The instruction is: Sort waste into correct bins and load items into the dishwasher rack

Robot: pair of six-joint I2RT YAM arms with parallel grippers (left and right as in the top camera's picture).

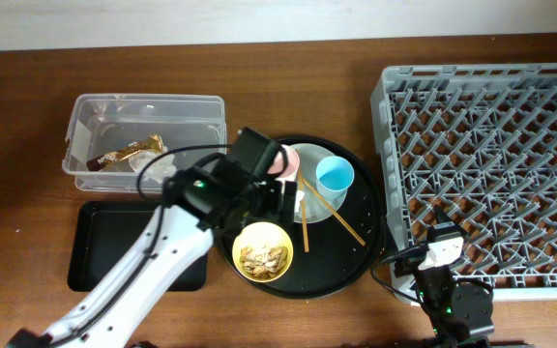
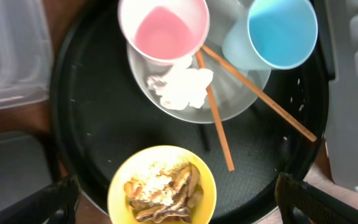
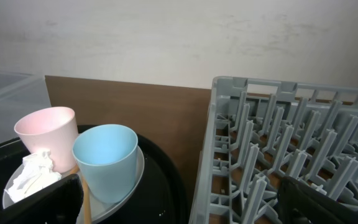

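The left end effector (image 2: 176,186) is released, jaws spread wide, positioned above the large round black tray (image 2: 92,124); nothing is gripped.
The right end effector (image 3: 179,183) is likewise released, jaws wide, raised above the near counter edge between the round tray and the large grey plastic lattice dishwasher rack (image 1: 491,126); nothing is gripped.

Contents of the round tray:
- Pale grey-white round plate (image 2: 241,93), on the far half of the tray.
- Small pink cup (image 2: 163,31), upright on the plate; small blue cup (image 2: 281,31), upright just beside it on the rack side.
- Crumpled white tissue piece (image 2: 182,86), on the plate, touching the pink cup's base.
- Two thin wooden chopsticks (image 2: 213,112), close together by the pink cup and spreading apart; both run off the plate rim onto the tray floor; the longer-showing one (image 2: 260,93) passes under the blue cup's edge.
- Yellow bowl (image 2: 118,177), on the near half of the tray, apart from the plate; it holds tan crumbly food scraps (image 2: 163,190).

Left of the round tray on the brown wooden counter (image 1: 27,145):
- Clear rectangular plastic tub (image 1: 148,100), far side; a shiny gold-brown wrapper (image 1: 129,153) lies inside.
- Shallow black rectangular tray (image 1: 104,242), near side, partly covered by the left arm.

The rack stands on the right of the counter, its near-left corner beside the right arm.
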